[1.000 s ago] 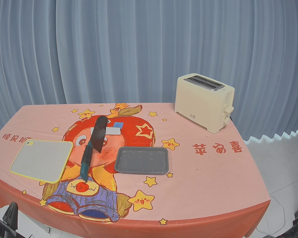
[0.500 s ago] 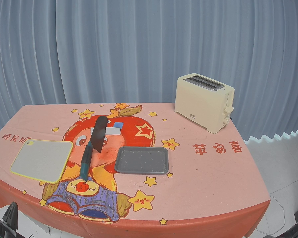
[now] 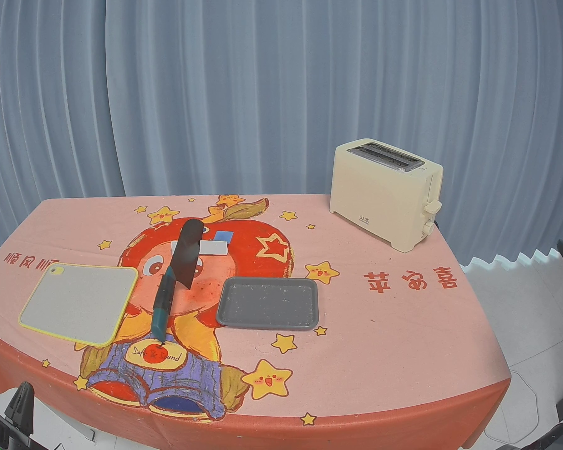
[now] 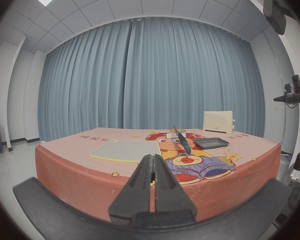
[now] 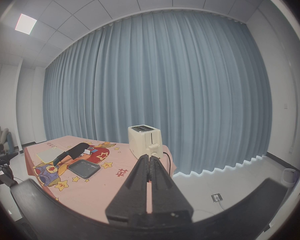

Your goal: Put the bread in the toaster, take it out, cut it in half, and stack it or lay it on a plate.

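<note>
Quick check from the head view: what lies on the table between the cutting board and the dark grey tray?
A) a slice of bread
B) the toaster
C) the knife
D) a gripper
C: the black-bladed knife with a teal handle lies between the yellow-rimmed grey cutting board and the dark grey rectangular tray.

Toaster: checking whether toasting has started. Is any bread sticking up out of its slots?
No, the toaster shows two dark slots with nothing rising above its top.
</note>
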Controlling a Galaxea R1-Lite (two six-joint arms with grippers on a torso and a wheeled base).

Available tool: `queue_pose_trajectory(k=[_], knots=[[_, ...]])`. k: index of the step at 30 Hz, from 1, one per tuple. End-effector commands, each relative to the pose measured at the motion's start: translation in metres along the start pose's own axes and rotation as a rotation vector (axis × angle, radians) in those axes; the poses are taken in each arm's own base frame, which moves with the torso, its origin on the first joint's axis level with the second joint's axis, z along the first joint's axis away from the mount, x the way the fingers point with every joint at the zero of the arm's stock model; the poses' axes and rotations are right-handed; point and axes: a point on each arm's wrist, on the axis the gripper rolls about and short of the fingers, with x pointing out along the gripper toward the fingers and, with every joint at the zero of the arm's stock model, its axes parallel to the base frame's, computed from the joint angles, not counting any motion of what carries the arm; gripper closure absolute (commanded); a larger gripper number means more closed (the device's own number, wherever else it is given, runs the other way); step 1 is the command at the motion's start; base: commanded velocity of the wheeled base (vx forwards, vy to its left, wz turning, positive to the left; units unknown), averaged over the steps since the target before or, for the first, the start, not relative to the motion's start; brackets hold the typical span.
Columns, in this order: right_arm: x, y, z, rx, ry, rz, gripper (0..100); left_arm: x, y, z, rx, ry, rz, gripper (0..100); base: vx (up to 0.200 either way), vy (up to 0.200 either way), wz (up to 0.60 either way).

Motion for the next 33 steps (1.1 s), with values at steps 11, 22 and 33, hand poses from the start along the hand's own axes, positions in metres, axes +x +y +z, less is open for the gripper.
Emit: queue_pose_trajectory(k=[11,22,33], knots=[[0.115,-0.005,-0.017,0.046,0.247,0.12,100,0.001,0.0,-0.005,0.0,0.019,0.001,100,0.0,0.0,0.0],[0.157,0.003,0.005,0.041,0.215,0.166,100,0.001,0.0,-0.005,0.0,0.019,0.001,100,0.0,0.0,0.0],[0.214,0.0,-0.029,0.092,0.336,0.182,100,0.001,0.0,-0.005,0.0,0.019,0.001,100,0.0,0.0,0.0]])
